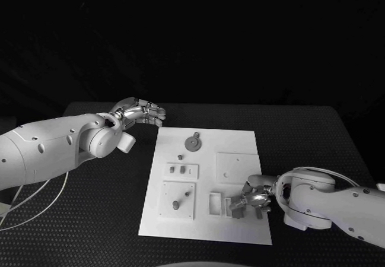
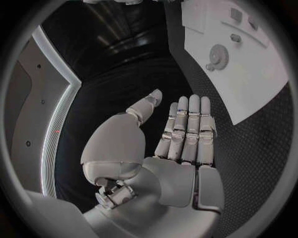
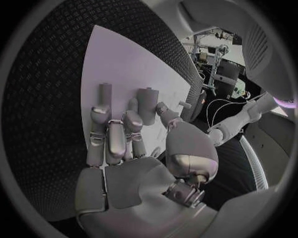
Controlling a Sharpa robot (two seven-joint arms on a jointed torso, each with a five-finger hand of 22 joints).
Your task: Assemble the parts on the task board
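Two hands | right hand [image 1: 251, 199] over near-right task board [image 1: 244, 141], fingers bent at grey parts [image 3: 148, 105], grip unclear | left hand [image 2: 180, 134] spread, far-left over desk | next: secure part

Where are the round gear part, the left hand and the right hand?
round gear part [image 1: 193, 143]: head view, disc centre.
left hand [image 2: 180, 139]: left wrist view, fingers' middle.
right hand [image 1: 251, 198]: head view, knuckles over the board.

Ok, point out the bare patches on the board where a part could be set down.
On the task board, bare white lies along the far edge either side of the round gear part, and along the near edge below the fixtures. It is crowded at the near right, where the right hand hovers over the slotted holders.
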